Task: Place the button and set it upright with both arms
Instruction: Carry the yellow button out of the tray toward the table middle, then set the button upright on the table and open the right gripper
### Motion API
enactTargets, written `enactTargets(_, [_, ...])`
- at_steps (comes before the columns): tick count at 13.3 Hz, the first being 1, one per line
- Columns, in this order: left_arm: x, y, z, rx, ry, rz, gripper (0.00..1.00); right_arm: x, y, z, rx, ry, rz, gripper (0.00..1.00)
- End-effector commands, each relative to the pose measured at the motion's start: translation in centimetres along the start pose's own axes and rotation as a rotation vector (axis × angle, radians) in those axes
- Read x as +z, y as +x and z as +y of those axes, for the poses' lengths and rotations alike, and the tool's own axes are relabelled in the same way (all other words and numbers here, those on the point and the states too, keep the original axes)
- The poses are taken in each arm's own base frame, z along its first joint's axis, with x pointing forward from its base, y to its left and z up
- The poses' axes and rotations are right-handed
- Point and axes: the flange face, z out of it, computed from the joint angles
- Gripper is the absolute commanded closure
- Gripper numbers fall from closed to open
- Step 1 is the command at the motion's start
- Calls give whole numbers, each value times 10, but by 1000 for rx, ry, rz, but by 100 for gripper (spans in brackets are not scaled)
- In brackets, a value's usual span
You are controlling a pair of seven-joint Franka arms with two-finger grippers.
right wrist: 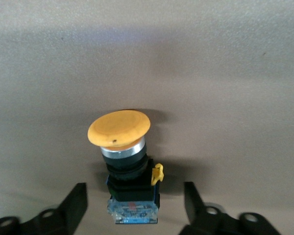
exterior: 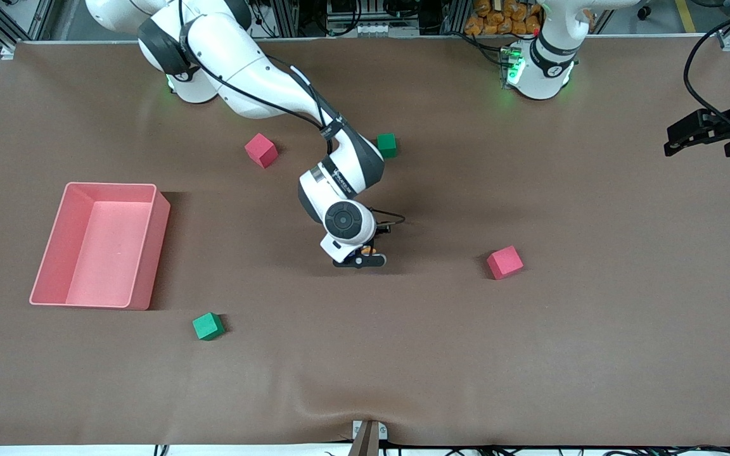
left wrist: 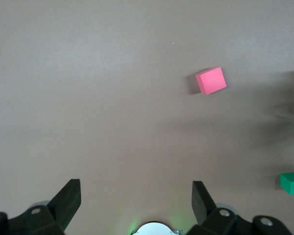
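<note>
The button [right wrist: 119, 128] has a wide orange cap, a metal collar and a black body [right wrist: 132, 186] with a clear blue base. It rests on the brown mat between the fingers of my right gripper [right wrist: 136, 191], which is open, with a gap on each side of the body. In the front view this gripper [exterior: 362, 258] is low at the middle of the table and only a bit of orange button [exterior: 369, 251] shows under it. My left gripper [exterior: 672, 144] hangs open and empty over the left arm's end of the table, and its fingers [left wrist: 68, 198] stand wide apart.
A pink bin [exterior: 149, 253] stands toward the right arm's end. One red cube [exterior: 261, 150] and one green cube [exterior: 387, 145] lie near the right arm's forearm. Another red cube [exterior: 505, 262] and green cube [exterior: 208, 326] lie nearer the camera. The left wrist view shows a red cube [left wrist: 210, 81] and a green cube [left wrist: 291, 183].
</note>
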Motion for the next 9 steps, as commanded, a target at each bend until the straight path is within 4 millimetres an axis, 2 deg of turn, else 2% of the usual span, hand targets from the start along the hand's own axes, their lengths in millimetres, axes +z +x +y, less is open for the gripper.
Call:
enactTargets(1, [1,1,15,7,-1,-4,0,-40,-1,-4,1,6,24,0])
enactTargets(4, [2,3,18,11,-2,-6,0,-109,-3,13,17,19,7,0])
enactTargets(5, [7,6,19,12,-2,-15,0,-141,2,30,29,27,14,0])
enactTargets(7, [8,7,21,15,-2,-16,0,-223,14,75,45,94,88,0])
enactTargets(8, [9,8,23,17,-1,-18,0,-257,24,111,51,120,123,0])
enactTargets(9, [17,13,33,26,-1,-30,0,-287,33,149,55,135,144,0])
